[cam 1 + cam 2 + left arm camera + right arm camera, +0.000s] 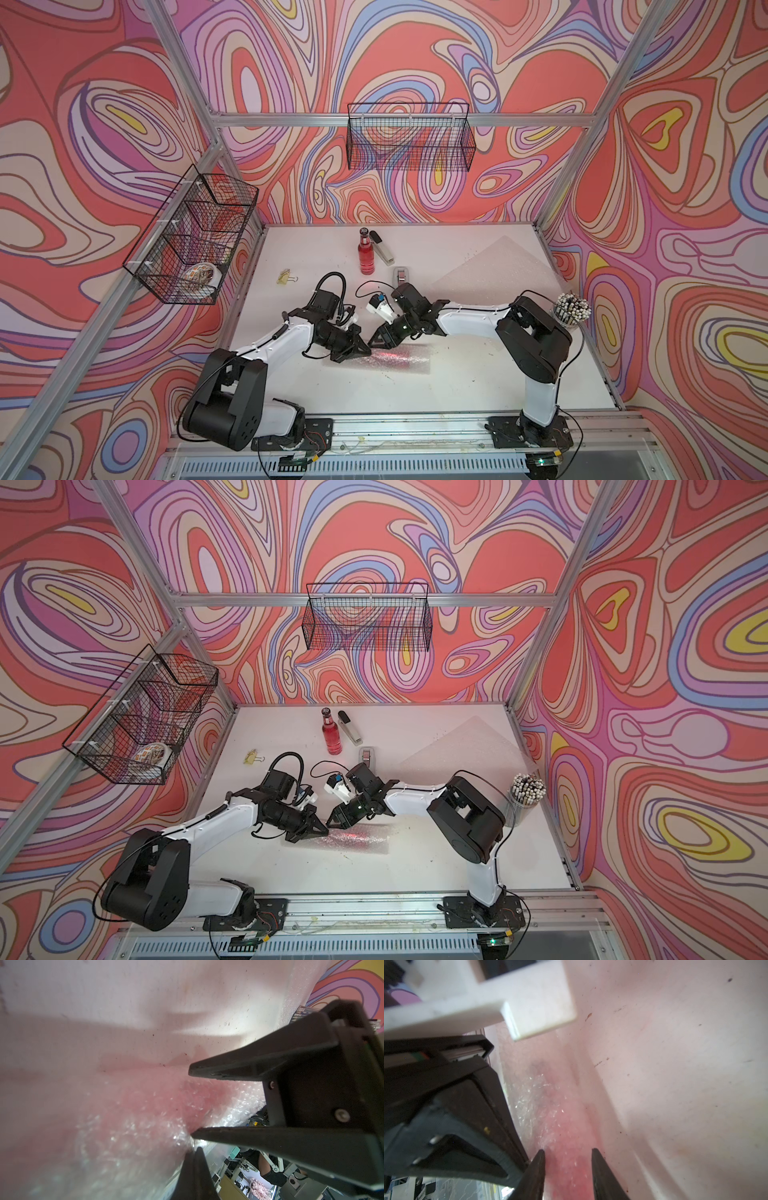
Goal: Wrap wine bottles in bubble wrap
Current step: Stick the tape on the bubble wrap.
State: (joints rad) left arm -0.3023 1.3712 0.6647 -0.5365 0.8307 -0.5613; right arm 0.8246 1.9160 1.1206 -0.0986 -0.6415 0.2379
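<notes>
One wine bottle point(388, 355) was seen lying on its side near the front middle of the white table point(465, 374), rolled inside a bubble wrap sheet point(415, 362), its red liquid showing through as a pink blur in both top views; the left gripper point(367, 352) was held low at the bundle's left end with its fingers point(196, 1167) pressed together and the tips touching the film's edge, though whether film was pinched between them could not be told; the right gripper point(568, 1153) was set just beside it, its fingers point(598, 1169) apart and straddling the pink bundle, and contact with the film could not be made out; the second wine bottle point(366, 254) was seen standing upright and unwrapped at the back of the table, just beside a grey-black stapler point(382, 248); a grey tape dispenser point(402, 275) was seen near the stapler, closer to the grippers; the second bubble wrap sheet point(498, 266) was spread flat toward the back right corner, well apart from both bottles
</notes>
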